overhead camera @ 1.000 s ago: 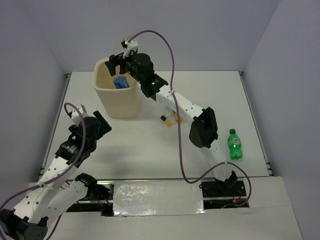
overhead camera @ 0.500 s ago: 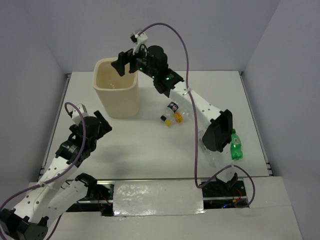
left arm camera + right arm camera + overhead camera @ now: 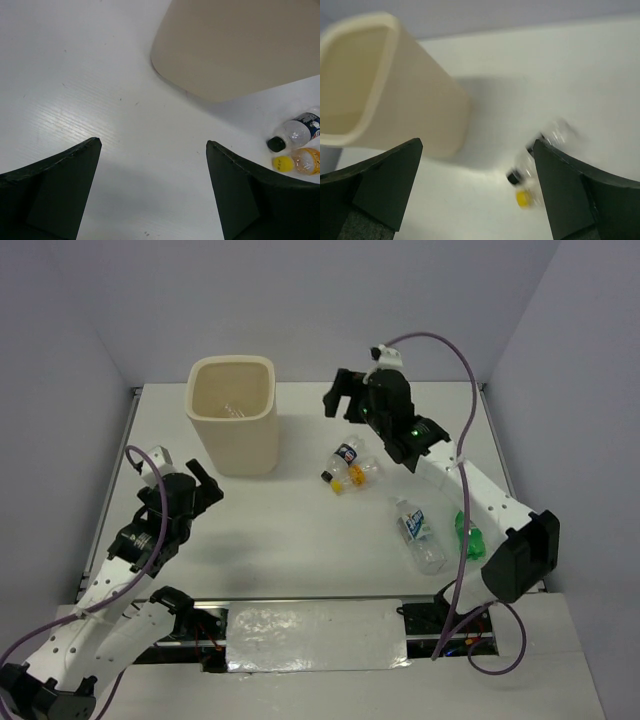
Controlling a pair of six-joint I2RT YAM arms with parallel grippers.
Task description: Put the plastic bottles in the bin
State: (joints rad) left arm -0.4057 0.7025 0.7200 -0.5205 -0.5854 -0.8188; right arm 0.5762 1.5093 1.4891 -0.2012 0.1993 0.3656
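My right pincer (image 3: 343, 407) is spread wide and holds nothing. A second ago it hung over the bin (image 3: 240, 445) above a blue bottle. Now it has swung off to the bin's 3 o'clock, so I think that bottle dropped in.

More bottles lie on the desk (image 3: 300, 530). A black-capped bottle (image 3: 345, 457) and an orange bottle (image 3: 358, 475) sit at the bin's 4 o'clock. A bigger clear bottle (image 3: 419, 532) and the green soda bottle (image 3: 474, 540) lie farther out.

My left pincer (image 3: 205, 483) is spread too, at the bin's 7 o'clock.

Left gripper (image 3: 203, 485) and right gripper (image 3: 342, 400) spread wide
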